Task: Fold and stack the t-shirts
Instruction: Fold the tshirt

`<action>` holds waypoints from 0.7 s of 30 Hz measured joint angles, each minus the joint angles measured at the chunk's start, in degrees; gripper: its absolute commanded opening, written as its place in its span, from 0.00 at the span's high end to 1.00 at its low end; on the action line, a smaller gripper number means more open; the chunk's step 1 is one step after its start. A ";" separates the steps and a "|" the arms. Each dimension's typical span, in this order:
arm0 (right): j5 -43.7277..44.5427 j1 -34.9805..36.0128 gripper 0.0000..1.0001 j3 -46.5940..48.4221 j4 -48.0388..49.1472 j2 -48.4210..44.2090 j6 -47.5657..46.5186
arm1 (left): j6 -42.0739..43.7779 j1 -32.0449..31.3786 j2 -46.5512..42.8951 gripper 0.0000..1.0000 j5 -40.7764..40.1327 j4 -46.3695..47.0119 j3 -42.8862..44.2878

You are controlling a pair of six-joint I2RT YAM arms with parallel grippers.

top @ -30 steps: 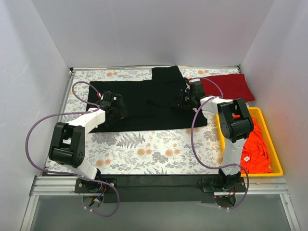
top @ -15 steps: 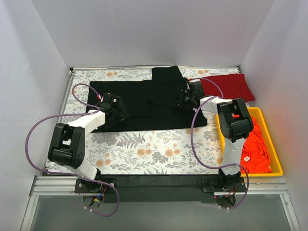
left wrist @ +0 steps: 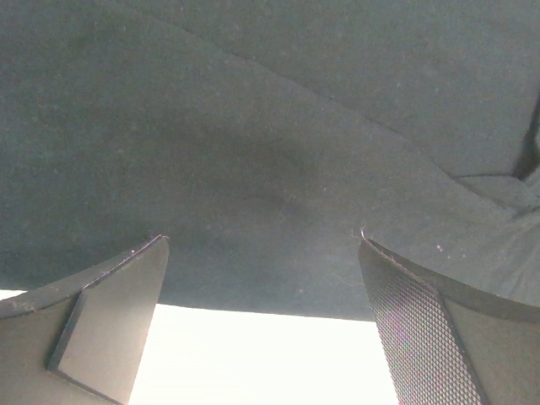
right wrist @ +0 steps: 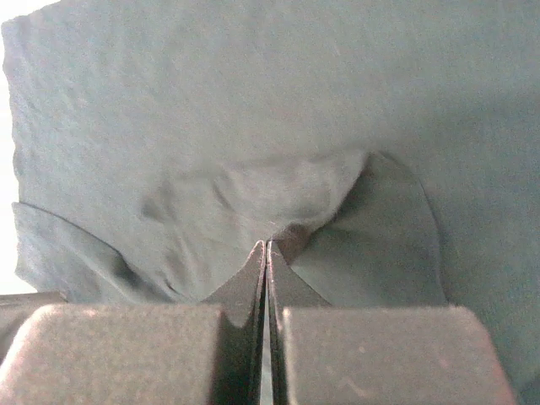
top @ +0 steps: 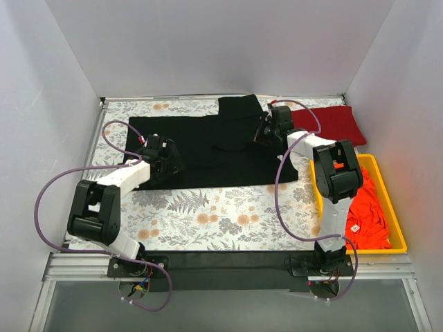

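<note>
Folding of the black t-shirt (top: 208, 149) appears under way: right gripper (right wrist: 267, 246) pinches a pucker at its far-right, while left gripper (left wrist: 261, 245) gapes over its near-left edge and likely must close before lifting.

The right arm (top: 336, 180) hides part of the yellow bin's (top: 381, 249) left wall. Both wrist views crop the black t-shirt (left wrist: 270, 126) on some sides.
</note>
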 measured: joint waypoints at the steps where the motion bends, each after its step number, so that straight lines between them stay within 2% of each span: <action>1: -0.02 0.00 0.99 1.42 0.15 0.39 0.00 | 0.00 0.00 -0.07 0.11 0.09 0.04 -0.09; 21: -0.22 -0.59 0.99 16.92 1.49 13.40 1.95 | -0.15 0.00 -1.31 0.11 1.16 0.66 -2.43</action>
